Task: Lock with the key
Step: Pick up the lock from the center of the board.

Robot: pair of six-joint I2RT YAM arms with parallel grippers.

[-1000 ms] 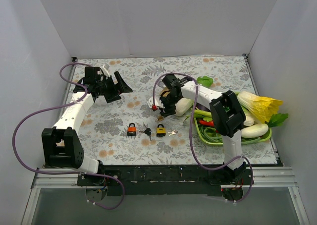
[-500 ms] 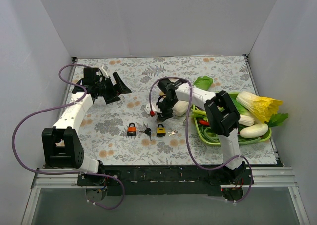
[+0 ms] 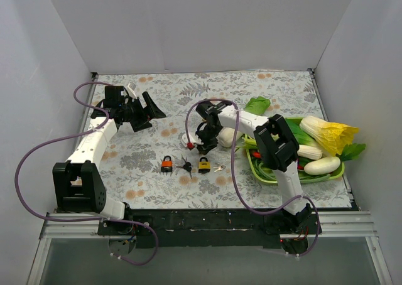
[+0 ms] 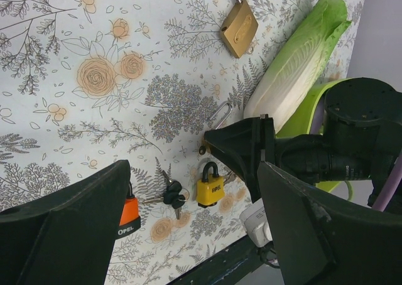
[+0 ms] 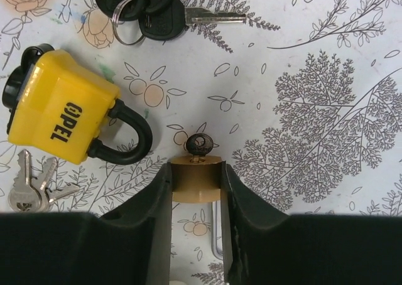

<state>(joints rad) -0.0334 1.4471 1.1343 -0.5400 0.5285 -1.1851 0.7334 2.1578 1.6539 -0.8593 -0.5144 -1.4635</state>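
My right gripper (image 5: 195, 186) is shut on a small brass padlock (image 5: 195, 179) lying on the floral mat. A black-headed key (image 5: 200, 144) sticks out of the padlock's bottom, and its silver shackle (image 5: 217, 231) runs back between the fingers (image 5: 154, 209). In the top view this gripper (image 3: 202, 145) is down at mid-mat, just behind the yellow padlock (image 3: 204, 166). My left gripper (image 3: 147, 109) hangs wide open and holds nothing, raised at the back left. A second brass padlock (image 4: 239, 29) lies farther back.
An orange padlock (image 3: 166, 165), a bunch of black keys (image 3: 186, 167) and silver keys (image 3: 219, 168) lie in a row with the yellow padlock. A green tray (image 3: 270, 177) of vegetables stands at the right, with cabbage (image 3: 330, 131). White walls enclose the mat.
My right gripper has slid a little toward the front, down onto the brass padlock, and its jaws have closed on it. The left arm has barely moved.
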